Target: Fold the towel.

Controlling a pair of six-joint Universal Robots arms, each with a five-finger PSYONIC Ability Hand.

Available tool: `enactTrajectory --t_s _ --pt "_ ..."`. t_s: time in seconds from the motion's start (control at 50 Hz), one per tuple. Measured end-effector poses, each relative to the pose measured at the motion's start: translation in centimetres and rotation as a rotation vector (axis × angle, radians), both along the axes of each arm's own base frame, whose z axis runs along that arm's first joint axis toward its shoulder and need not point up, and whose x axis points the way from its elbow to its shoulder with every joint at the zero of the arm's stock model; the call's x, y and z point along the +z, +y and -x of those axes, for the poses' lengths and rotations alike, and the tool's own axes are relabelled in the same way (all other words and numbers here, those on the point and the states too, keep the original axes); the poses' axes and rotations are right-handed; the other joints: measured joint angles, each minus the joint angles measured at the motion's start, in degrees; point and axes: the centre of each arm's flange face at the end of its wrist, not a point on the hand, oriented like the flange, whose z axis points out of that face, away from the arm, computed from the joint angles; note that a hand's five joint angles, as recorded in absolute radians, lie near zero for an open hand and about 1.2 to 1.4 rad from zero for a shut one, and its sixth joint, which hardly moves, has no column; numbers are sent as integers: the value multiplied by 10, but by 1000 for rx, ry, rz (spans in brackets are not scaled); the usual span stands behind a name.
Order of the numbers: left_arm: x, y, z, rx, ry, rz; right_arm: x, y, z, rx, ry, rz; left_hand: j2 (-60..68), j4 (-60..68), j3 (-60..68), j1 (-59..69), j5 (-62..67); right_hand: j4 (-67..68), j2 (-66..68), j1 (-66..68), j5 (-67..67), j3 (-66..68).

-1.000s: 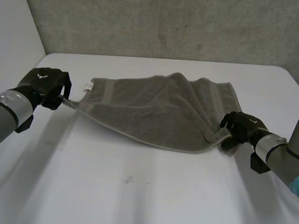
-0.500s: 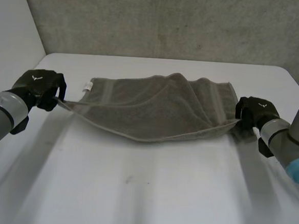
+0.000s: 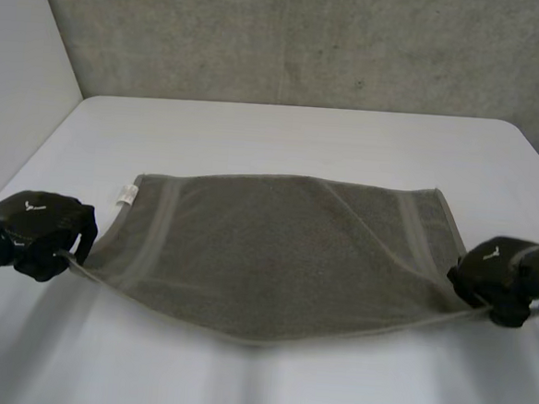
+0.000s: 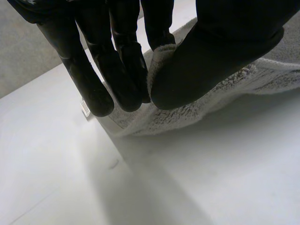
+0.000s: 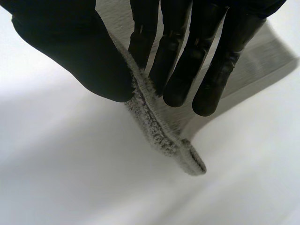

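Grey towel point(image 3: 275, 249) is stretched wide btwn both hands over the white counter point(image 3: 302, 135). Its near edge is lifted and sags a bit mid-span. L hand point(image 3: 36, 234) is at the near-left corner, pinching it w/ thumb pressed against straight fingers and the cloth edge btwn them. R hand point(image 3: 497, 281) is at the near-right corner w/ the same pinch, hem caught btwn thumb and fingers, corner tip hanging below. Small white label point(image 3: 125, 194) sits on towel's left edge.

Soft, even light is washing the white table point(image 3: 302, 140); the towel point(image 3: 275, 249) is casting a faint shadow beneath itself.
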Motion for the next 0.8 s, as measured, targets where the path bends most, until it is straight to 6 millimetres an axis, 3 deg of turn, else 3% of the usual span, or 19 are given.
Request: enactTrajectory --t_s 0.18,0.28,0.32,0.36,0.5,0.58,0.62,0.64,0.66,0.8 --pt "-4 -25 2 -22 12 23 -1 -26 -8 14 -11 135 0 0 0 0 0 0 0 0 0 0" --pt "-15 -67 15 -25 31 53 -24 -64 -33 25 -32 264 0 0 0 0 0 0 0 0 0 0" --pt "-16 -73 18 -22 34 59 -27 -69 -37 25 -34 284 0 0 0 0 0 0 0 0 0 0" --pt "-21 -105 34 0 49 94 -42 -90 -54 23 -42 375 0 0 0 0 0 1 0 0 0 0" --pt "-32 -157 63 34 56 171 -65 -127 -73 13 -66 541 0 0 0 0 0 1 0 0 0 0" --pt "-38 -180 75 43 62 212 -72 -143 -78 6 -77 615 0 0 0 0 0 1 0 0 0 0" --pt "-38 -180 75 43 62 212 -72 -143 -78 6 -77 615 0 0 0 0 0 1 0 0 0 0" --pt "-42 -195 82 51 73 243 -73 -146 -79 2 -80 632 0 0 0 0 1 1 0 0 0 0" --pt "-43 -199 84 54 76 250 -77 -157 -82 -8 -84 680 0 0 0 0 1 1 0 0 0 0" --pt "-54 -224 88 101 84 302 -80 -175 -85 -24 -97 752 0 0 0 0 1 1 0 0 0 0"
